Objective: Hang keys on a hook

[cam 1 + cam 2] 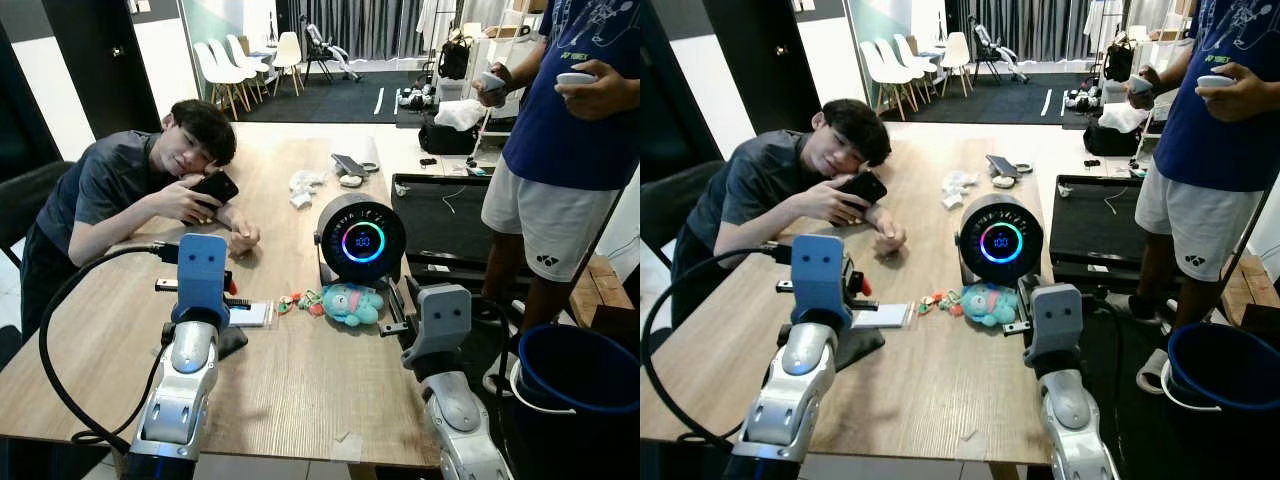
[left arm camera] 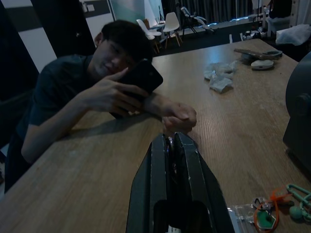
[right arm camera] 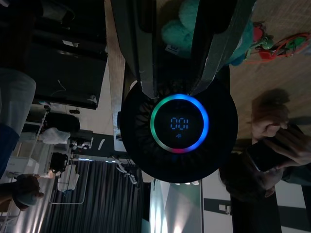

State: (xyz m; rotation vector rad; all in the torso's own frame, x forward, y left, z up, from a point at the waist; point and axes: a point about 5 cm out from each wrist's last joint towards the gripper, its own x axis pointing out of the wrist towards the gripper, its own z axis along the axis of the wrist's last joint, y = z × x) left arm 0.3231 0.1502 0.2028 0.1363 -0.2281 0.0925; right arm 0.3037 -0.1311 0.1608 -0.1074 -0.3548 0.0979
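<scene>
Your bunch of keys with orange and green tags (image 1: 298, 301) lies on the wooden counter (image 1: 300, 390), touching the teal plush toy (image 1: 352, 303) in front of the round black device with a glowing ring (image 1: 361, 240). Left hand (image 2: 170, 143) has fingers closed on a small metal thing. Right hand (image 3: 176, 48) is spread open, empty, over the plush.

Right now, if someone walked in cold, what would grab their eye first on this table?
Probably the round black device near the table's right edge, its ring display glowing in colours. In front of it lies a teal plush toy with the keys beside it on the wood. On the left, a seated person leans on the table holding a dark phone.
</scene>
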